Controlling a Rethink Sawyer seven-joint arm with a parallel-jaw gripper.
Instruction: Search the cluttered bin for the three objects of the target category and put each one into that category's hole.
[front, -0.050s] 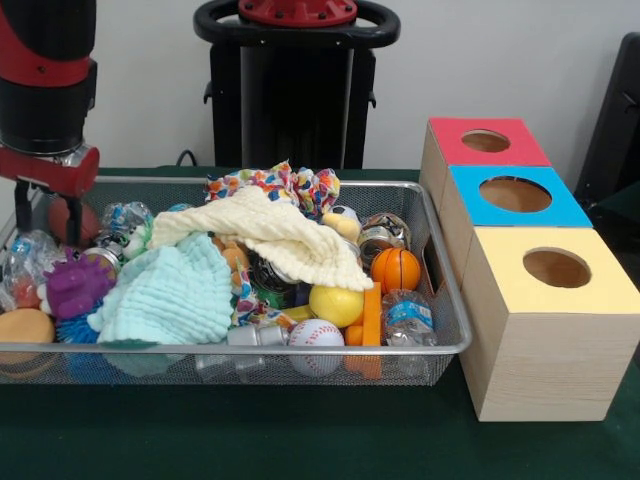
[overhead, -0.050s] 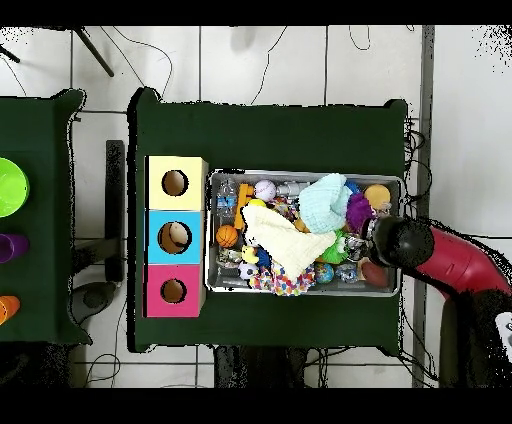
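No brand, label or writing can be read on anything in either view.

One wire mesh bin (front, -0.050s: 440, 345) is seen on the dark green tabletop (front, -0.050s: 300, 440). At the 9 o'clock end of the front view, the claw (front, -0.050s: 45, 215) is lowered into the bin's far corner beside a reddish ball (front, -0.050s: 62, 222); it is spread, and nothing is gripped.

Moving rightward, one orange foam ball (front, -0.050s: 22, 326) and one purple spiky toy (front, -0.050s: 72, 287) are found, then three cloths: one mint green cloth (front, -0.050s: 175, 295), one cream cloth (front, -0.050s: 275, 235) draped over the heap, and one multicoloured patterned cloth (front, -0.050s: 285, 185) at the far wall. Toward 3 o'clock within the bin, four more balls are counted: one baseball (front, -0.050s: 316, 335), one yellow ball (front, -0.050s: 336, 305), one small basketball (front, -0.050s: 396, 269) and one soccer-patterned ball (front, -0.050s: 343, 217). One small water bottle (front, -0.050s: 408, 318) lies at the near right corner.

Just beside the bin at 3 o'clock, three wooden boxes are lined up, one hole in each: a yellow-topped box (front, -0.050s: 555, 320) nearest, a blue-topped box (front, -0.050s: 515, 200) in the middle, and a red-topped box (front, -0.050s: 485, 145) farthest.
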